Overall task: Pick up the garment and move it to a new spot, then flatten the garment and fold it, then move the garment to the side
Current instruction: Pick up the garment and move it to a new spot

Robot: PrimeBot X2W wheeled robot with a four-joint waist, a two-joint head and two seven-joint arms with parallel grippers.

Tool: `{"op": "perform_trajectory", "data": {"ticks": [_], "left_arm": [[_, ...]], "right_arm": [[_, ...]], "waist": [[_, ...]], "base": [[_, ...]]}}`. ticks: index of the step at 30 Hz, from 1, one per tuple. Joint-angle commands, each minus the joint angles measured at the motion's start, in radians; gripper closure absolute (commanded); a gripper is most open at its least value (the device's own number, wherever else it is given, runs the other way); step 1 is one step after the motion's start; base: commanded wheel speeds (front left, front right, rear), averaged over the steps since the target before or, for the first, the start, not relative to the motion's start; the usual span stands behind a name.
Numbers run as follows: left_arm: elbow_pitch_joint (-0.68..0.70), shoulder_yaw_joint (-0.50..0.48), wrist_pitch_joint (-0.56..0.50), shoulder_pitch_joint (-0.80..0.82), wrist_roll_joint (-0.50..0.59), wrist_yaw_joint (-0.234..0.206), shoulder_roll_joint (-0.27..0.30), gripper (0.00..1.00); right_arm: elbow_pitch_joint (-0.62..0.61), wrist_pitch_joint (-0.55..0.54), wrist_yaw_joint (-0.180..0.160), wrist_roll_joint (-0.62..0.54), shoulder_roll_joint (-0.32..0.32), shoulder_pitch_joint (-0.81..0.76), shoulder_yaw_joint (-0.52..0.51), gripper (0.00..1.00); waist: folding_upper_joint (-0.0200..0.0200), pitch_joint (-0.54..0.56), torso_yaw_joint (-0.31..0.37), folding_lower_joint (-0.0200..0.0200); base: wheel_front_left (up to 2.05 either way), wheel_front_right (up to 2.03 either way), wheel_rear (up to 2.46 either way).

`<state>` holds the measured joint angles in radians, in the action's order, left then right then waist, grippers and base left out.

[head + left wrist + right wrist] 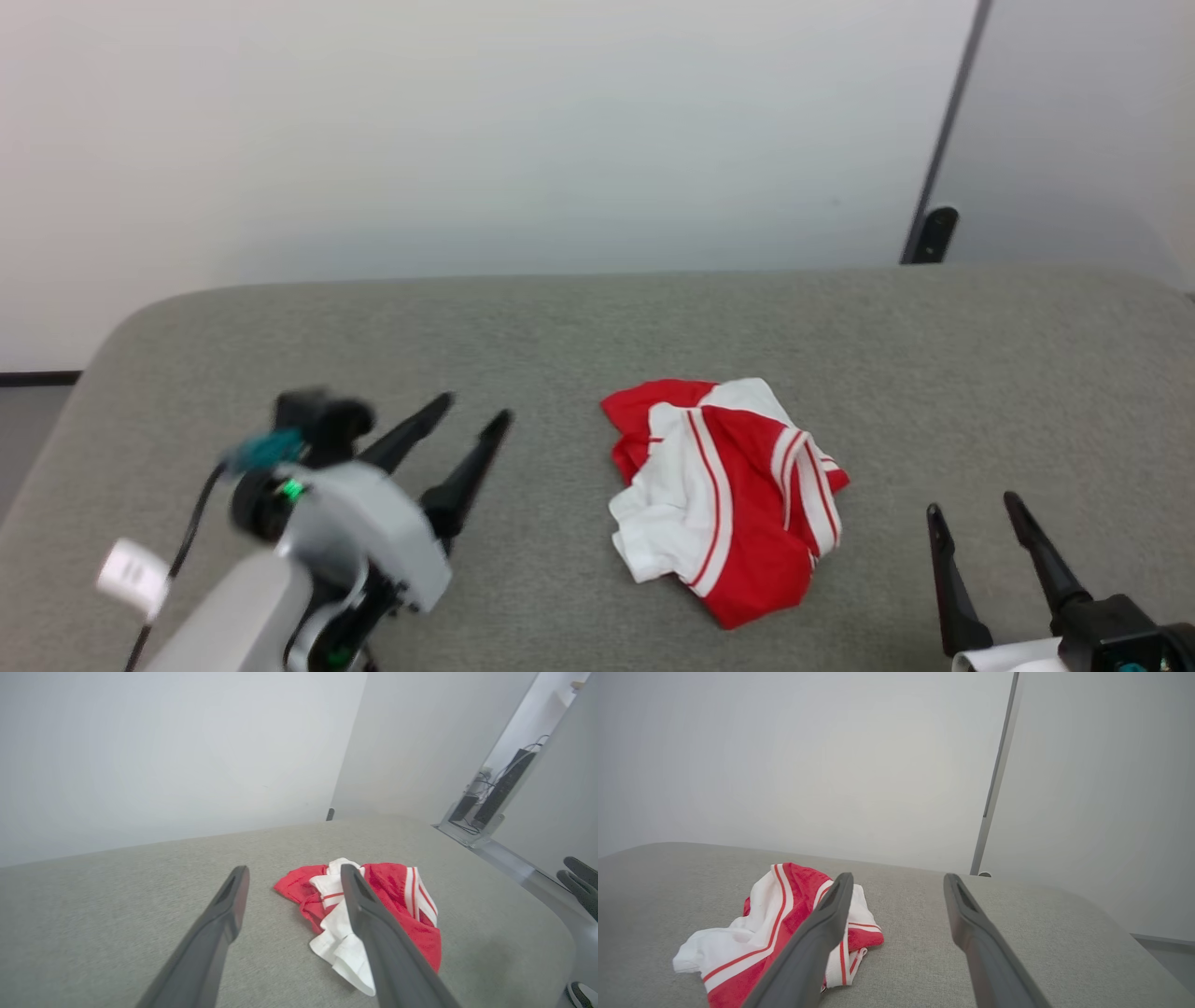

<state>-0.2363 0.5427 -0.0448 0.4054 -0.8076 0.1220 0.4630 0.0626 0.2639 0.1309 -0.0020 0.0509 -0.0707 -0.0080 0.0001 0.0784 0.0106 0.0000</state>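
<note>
left gripper (476, 409) sits closest, lower left of the head view, fingers spread wide with nothing in them, angled in toward the middle. right gripper (973, 506) at the lower right is just as wide open and empty. shirt (728, 495) is a crumpled red and white heap on the grey top (560, 317), roughly mid-table, nothing touching it.

so my read: we're at the very first step, grab it and relocate. tips imo: it's bunched, so aim for a raised fold rather than a flat patch, come down with the fingers straddling the ridge, and close low enough to catch more than one layer or it'll probably slip out. the white bit at its near-left corner looks loose and sticks out, an easy pinch for the left. lift high enough that the tail doesn't drag on that fuzzy top.

position-wise: shirt lies between the two grippers, apart from both. it's to the right of the left fingertips and farther from the camera. in the left wrist view it's ahead, partly behind the right-hand finger. for the right gripper it's ahead and off to the left.
</note>
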Motion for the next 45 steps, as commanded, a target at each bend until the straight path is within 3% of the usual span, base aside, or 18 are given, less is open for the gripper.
{"op": "perform_trajectory", "data": {"ticks": [1, 9, 17, 25, 31, 38, 45], "left_arm": [[0.003, -0.012, 0.034, -0.032, 0.009, -0.013, 0.005, 0.0], [0.007, -0.045, 0.258, -0.19, 0.054, -0.049, -0.009, 0.0], [0.053, -0.158, 0.31, -0.328, 0.153, -0.087, -0.06, 0.0], [0.133, -0.325, 0.309, -0.481, 0.347, -0.033, -0.17, 0.0], [0.161, -0.396, 0.309, -0.542, 0.462, -0.006, -0.194, 0.0], [0.18, -0.495, 0.309, -0.596, 0.498, 0.005, -0.249, 0.0], [0.173, -0.53, 0.309, -0.604, 0.52, 0.01, -0.285, 0.0]], "right_arm": [[0.005, 0.001, 0.0, 0.004, -0.001, -0.015, 0.002, 0.0], [0.018, 0.001, 0.0, 0.015, -0.001, -0.047, 0.024, 0.0], [0.019, 0.001, 0.0, 0.027, -0.001, -0.07, 0.045, 0.0], [0.016, 0.001, 0.0, 0.052, -0.001, -0.09, 0.061, 0.0], [0.015, 0.001, 0.0, 0.053, -0.001, -0.096, 0.069, 0.0], [0.008, 0.001, 0.0, 0.028, -0.001, -0.095, 0.045, 0.0], [0.003, 0.001, 0.0, 0.01, -0.001, -0.1, 0.025, 0.0]], "waist": [[-0.0001, 0.022, -0.028, 0.0], [-0.0001, 0.045, -0.068, 0.0], [-0.0001, 0.066, -0.109, 0.0], [-0.0001, 0.1, -0.144, 0.0], [-0.0001, 0.107, -0.14, 0.0], [-0.0001, 0.103, -0.095, 0.0], [-0.0001, 0.088, -0.026, 0.0]], "base": [[0.0, 0.0, 0.0], [0.0, 0.0, 0.0], [0.0, 0.0, 0.0], [0.0, 0.0, 0.0], [0.0, 0.0, 0.0], [0.0, 0.0, 0.0], [0.0, 0.0, 0.0]]}}
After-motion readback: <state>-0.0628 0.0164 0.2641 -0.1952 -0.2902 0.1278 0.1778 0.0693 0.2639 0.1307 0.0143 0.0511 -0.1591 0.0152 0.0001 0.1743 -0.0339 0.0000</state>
